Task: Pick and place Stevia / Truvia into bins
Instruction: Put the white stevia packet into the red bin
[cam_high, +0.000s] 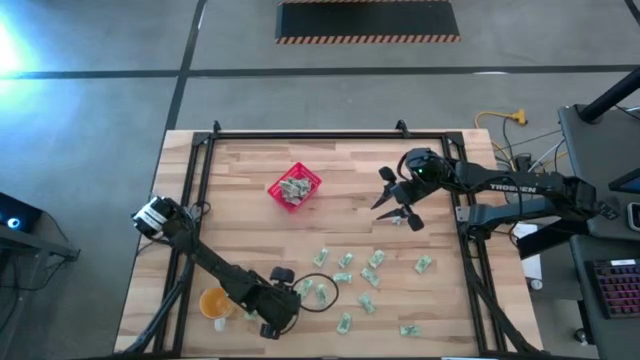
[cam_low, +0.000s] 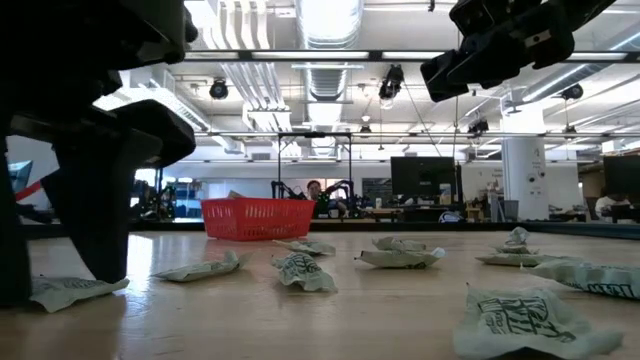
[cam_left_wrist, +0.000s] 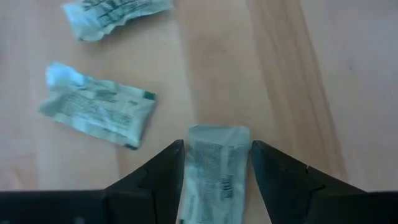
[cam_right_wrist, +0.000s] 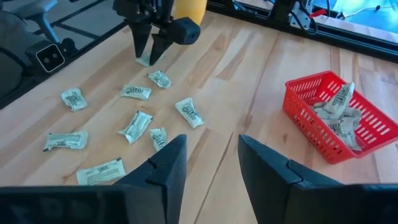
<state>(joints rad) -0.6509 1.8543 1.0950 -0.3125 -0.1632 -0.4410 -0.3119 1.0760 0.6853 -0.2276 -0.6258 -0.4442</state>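
Several pale green and white Stevia packets (cam_high: 345, 277) lie flat and scattered on the near right part of the wooden table. The red basket (cam_high: 294, 187) stands at the far middle with several packets inside (cam_right_wrist: 339, 112). My left gripper (cam_left_wrist: 217, 155) is low over the near left part of the table, open. Its fingers stand on either side of one packet (cam_left_wrist: 217, 168) that lies flat on the wood. My right gripper (cam_right_wrist: 211, 155) hangs open and empty in the air to the right of the basket (cam_right_wrist: 339, 118), well above the table. My left gripper comes steeply from above, one finger (cam_left_wrist: 165, 171) beside each long edge of the packet (cam_left_wrist: 217, 140), which lies flat on the table along the fingers. Whether the fingers touch the packet I cannot tell.
An orange cup (cam_high: 214, 301) stands just left of my left gripper near the front edge. Two more packets (cam_left_wrist: 99, 112) lie close beyond the one between the fingers. A black frame (cam_high: 300, 135) runs along the table's far and side edges. Bare wood lies between basket and packets.
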